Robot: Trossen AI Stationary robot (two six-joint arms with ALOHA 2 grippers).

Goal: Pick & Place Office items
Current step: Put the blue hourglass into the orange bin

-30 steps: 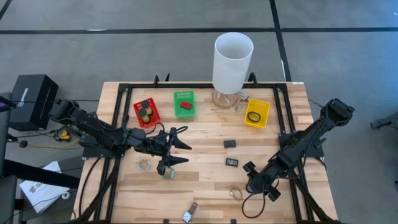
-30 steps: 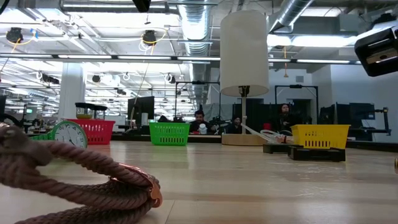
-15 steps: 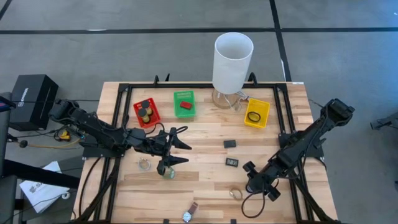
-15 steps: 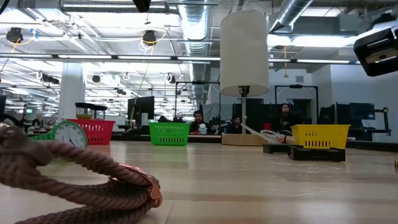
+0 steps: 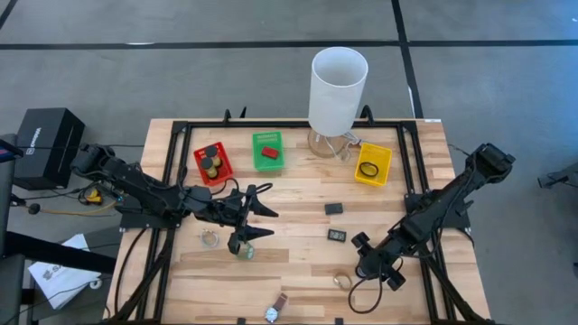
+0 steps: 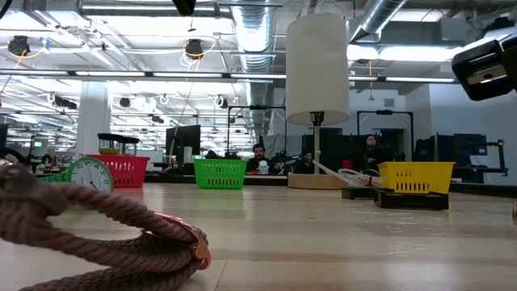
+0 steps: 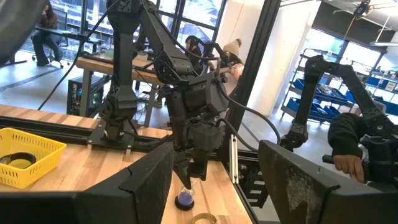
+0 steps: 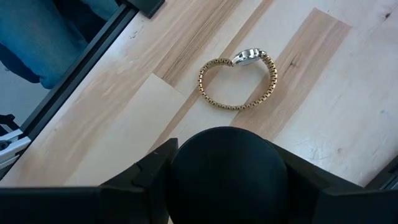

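The right gripper (image 5: 368, 263), clamped on a sand timer (image 8: 227, 171), hung above the wooden table (image 5: 298, 203) near its front right, just beside a gold-banded wristwatch (image 8: 239, 79) lying flat. The left gripper (image 5: 257, 222), fingers apart and empty, hovered at centre-left, near a green wristwatch and a clear disc (image 5: 209, 238).

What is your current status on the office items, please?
Right gripper holding sand timer over gold watch. Left gripper open, mid-table. Nothing seen in the way.
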